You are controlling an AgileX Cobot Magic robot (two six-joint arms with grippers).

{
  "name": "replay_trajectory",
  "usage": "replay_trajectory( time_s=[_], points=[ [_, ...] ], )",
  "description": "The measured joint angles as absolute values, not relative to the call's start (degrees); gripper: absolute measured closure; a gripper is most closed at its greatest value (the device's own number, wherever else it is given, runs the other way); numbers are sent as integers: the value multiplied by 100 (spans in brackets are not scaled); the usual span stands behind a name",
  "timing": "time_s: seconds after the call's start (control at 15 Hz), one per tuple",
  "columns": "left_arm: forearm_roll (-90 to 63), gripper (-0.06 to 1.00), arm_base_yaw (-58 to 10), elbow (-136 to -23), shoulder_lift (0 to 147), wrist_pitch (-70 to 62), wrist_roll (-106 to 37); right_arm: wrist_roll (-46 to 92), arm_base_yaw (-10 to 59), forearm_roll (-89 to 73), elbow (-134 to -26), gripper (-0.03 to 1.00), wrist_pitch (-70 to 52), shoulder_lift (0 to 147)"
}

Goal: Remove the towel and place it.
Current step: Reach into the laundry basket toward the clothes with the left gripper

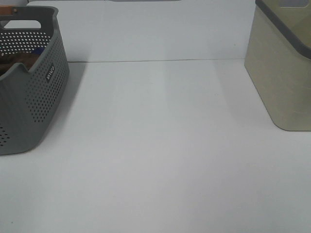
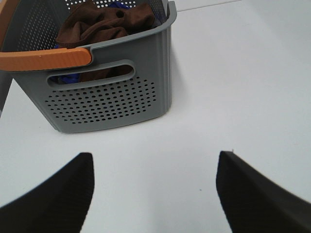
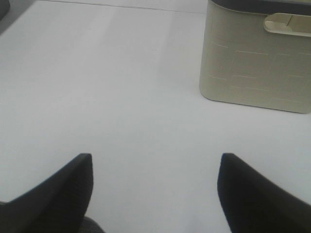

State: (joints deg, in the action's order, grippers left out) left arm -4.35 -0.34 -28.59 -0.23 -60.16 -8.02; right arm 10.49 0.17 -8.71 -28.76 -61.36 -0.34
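Exterior high view, left edge of frame: a grey perforated basket [image 1: 34, 97] is seen on the white table [image 1: 160, 145]. A scrap of dark brown shows above its rim at the upper left.

Left wrist view: the towel [image 2: 104, 24] is seen bunched inside that basket, piled up to about rim height, with a blue cloth [image 2: 68, 77] under and behind it. Because the towel is crumpled, no long axis can be read and no tag is visible.

An orange handle [image 2: 46, 59] is laid across the near rim, partly over the towel's near side.

The left gripper [image 2: 155, 153] is held over bare table, short of the basket's slotted end wall, aimed towards it. The jaws are spread wide and nothing is held. The towel lies ahead of and beyond the fingertips, over the wall, so a reach up and over the rim, clear of the handle, is judged necessary.

The right gripper [image 3: 156, 155] is likewise spread wide and empty, and is pointed at bare table. A beige bin [image 1: 282, 73] stands at the right edge of the frame in the exterior view, well apart from the basket.

The left arm is judged clearly nearer the towel. Neither arm is visible in the exterior view.
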Motion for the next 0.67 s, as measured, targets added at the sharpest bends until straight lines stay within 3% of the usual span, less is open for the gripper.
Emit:
replay_trajectory(
  time_s=[0.67],
  points=[
    [-435,27,-34,-2859,-23,-6016,-802,1049,17,-871,-2876,28,-6136,-34]
  ],
)
